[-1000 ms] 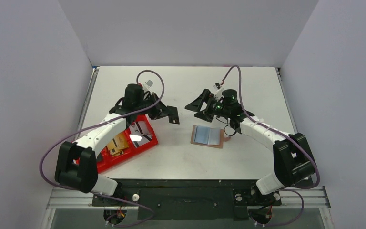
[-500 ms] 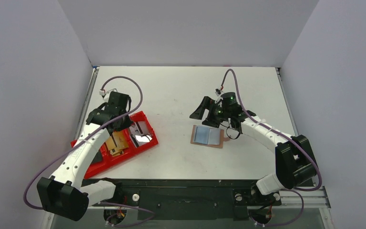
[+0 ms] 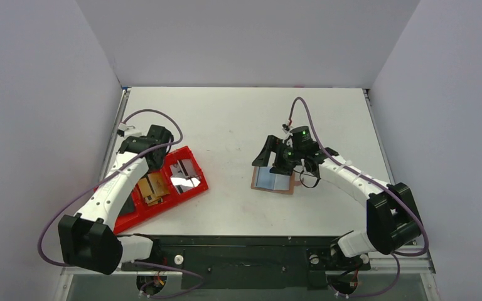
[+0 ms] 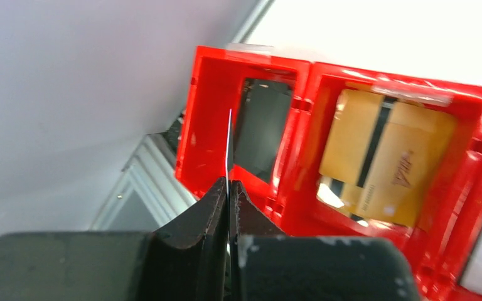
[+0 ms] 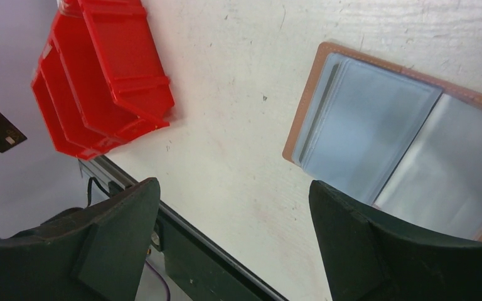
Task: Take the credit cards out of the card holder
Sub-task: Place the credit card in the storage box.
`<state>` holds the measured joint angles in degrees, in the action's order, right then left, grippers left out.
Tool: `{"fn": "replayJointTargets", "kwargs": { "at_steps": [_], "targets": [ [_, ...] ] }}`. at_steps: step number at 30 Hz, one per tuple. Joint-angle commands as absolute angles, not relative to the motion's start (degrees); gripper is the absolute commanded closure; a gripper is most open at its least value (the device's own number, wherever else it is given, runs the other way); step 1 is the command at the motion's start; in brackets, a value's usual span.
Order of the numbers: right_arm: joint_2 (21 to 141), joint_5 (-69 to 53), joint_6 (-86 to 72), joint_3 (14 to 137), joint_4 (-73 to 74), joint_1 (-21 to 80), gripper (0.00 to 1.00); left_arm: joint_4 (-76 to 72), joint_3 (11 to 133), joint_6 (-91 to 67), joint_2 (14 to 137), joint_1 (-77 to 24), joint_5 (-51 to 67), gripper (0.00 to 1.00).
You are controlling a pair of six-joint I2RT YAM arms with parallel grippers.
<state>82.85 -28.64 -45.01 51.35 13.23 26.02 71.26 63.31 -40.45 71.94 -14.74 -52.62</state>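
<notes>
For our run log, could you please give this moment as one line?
left hand: shut on card, over tray | right hand: open, above open holder

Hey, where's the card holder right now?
The card holder lies open on the table, right of centre in the top view, under the right gripper and well right of the red tray.

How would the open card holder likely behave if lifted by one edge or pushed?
The card holder lies open and flat with a centre fold, so lifted by one edge it would probably hinge and sag. It looks glossy inside, so a grip may slip. Lying flat on the table, it should slide rather than tip.
</notes>
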Motion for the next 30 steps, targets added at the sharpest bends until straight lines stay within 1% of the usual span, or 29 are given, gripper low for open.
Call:
{"fn": "replayJointTargets", "kwargs": {
  "at_steps": [1, 4, 8, 11, 16, 23, 24, 25, 26, 27, 28, 30],
  "targets": [
    [78.29, -27.05, -42.35, 50.75, 15.70, 27.82, 0.16, 73.86, 65.50, -42.02, 76.23, -12.79, -61.01, 1.00],
    [76.89, -26.11, -41.28, 50.00, 17.24, 29.44, 0.16, 71.24, 64.13, -41.62, 79.62, -10.34, -61.22, 1.00],
    [76.34, -25.39, -40.55, 49.67, 18.09, 30.60, 0.16, 64.32, 59.95, -37.50, 82.37, -6.20, -57.89, 1.00],
    [76.55, -25.38, -40.44, 49.73, 17.98, 31.13, 0.16, 64.46, 60.44, -36.75, 84.33, -3.84, -58.37, 1.00],
    [76.81, -25.48, -40.42, 50.00, 17.84, 31.68, 0.16, 59.98, 59.83, -30.84, 86.24, 2.17, -52.85, 1.00],
    [76.83, -25.47, -40.51, 50.08, 17.66, 31.81, 0.16, 57.97, 58.72, -27.37, 87.36, 4.69, -48.15, 1.00],
    [76.82, -25.48, -40.51, 50.05, 17.66, 31.82, 0.16, 57.98, 58.80, -27.40, 87.49, 4.72, -48.03, 0.98],
    [76.77, -25.44, -40.45, 50.09, 17.66, 31.84, 0.16, 57.99, 58.84, -27.35, 87.68, 4.74, -47.91, 0.93],
    [76.63, -25.37, -40.35, 50.09, 17.67, 31.83, 0.16, 58.03, 58.85, -27.43, 87.79, 4.74, -47.77, 0.81],
    [76.59, -25.38, -40.34, 49.99, 17.67, 31.86, 0.16, 58.10, 58.87, -27.47, 87.86, 4.81, -47.84, 0.76],
    [76.63, -25.40, -40.34, 49.95, 17.67, 31.84, 0.16, 58.27, 58.88, -27.61, 87.83, 4.78, -47.93, 0.69],
    [76.61, -25.32, -40.30, 49.98, 17.62, 31.86, 0.16, 58.27, 58.84, -27.74, 87.37, 4.75, -47.99, 0.65]
  ]
}}
